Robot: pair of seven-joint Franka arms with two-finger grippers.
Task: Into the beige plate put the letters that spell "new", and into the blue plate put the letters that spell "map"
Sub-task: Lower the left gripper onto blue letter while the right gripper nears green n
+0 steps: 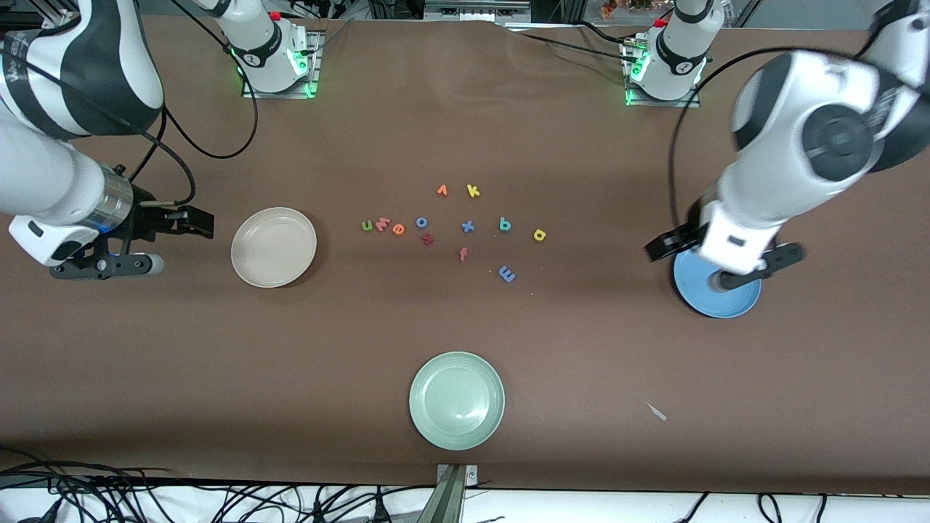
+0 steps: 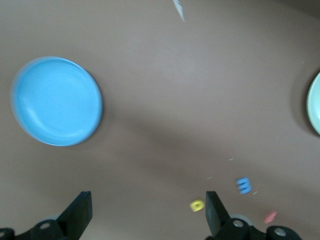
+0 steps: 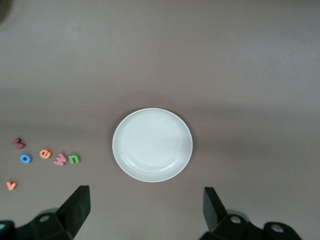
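The beige plate lies toward the right arm's end of the table. Beside it sit the green n, pinkish w and orange e in a row. The teal p, yellow a and blue m lie closer to the blue plate. My right gripper hangs open and empty beside the beige plate. My left gripper, open and empty, hovers at the blue plate's edge and partly hides it.
Other letters lie among them: blue o, dark red letter, orange v, yellow k, blue x, red f. A pale green plate sits nearest the front camera. A white scrap lies on the brown table.
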